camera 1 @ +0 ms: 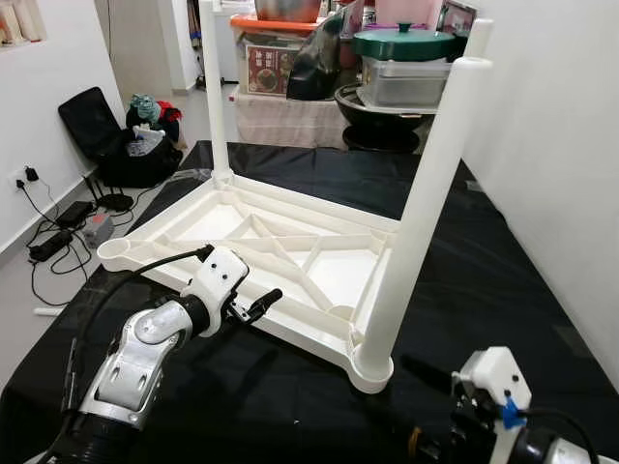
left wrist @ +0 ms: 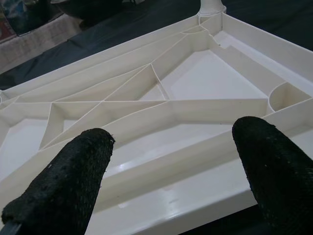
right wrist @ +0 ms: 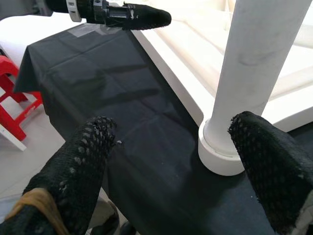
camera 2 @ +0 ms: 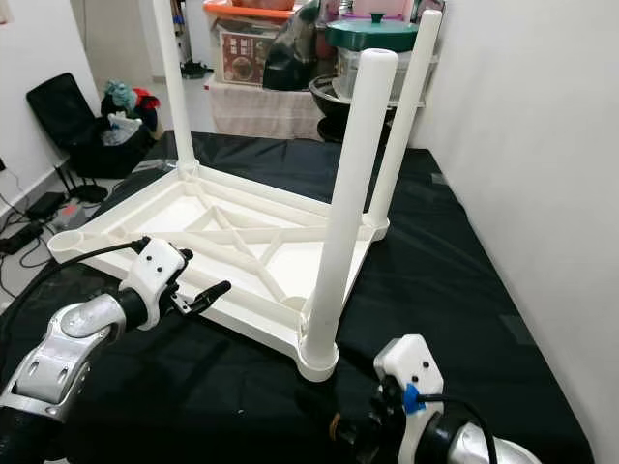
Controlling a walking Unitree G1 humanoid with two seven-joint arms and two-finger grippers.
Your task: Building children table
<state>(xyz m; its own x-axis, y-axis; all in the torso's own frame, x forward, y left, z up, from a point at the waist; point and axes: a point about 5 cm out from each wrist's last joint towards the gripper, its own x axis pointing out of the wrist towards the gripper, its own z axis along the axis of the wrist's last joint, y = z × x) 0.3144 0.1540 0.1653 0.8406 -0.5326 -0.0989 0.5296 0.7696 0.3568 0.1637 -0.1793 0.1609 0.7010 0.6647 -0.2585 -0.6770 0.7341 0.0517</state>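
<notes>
A white plastic children's table point(camera 1: 319, 275) lies upside down on a black cloth point(camera 1: 503, 290). Three white legs stand in its corner sockets: the far left leg point(camera 1: 215, 97), the far right leg point(camera 1: 476, 39) and the near right leg point(camera 1: 421, 213). The near left socket point(camera 1: 121, 253) holds no leg. My left gripper point(camera 1: 263, 302) hovers at the table's near edge, open, with the ribbed underside point(left wrist: 161, 103) between and beyond its fingers. My right gripper point(right wrist: 171, 142) is open low over the cloth, close to the near right leg's base point(right wrist: 220, 152), holding nothing.
Boxes, a green-lidded pot point(camera 1: 404, 43) and a black basin point(camera 1: 377, 116) crowd the back. A black suitcase with bags point(camera 1: 126, 135) and floor cables point(camera 1: 58, 232) lie to the left. A white wall point(camera 1: 561, 145) runs along the right. A red stool point(right wrist: 14, 105) stands beside the cloth's edge.
</notes>
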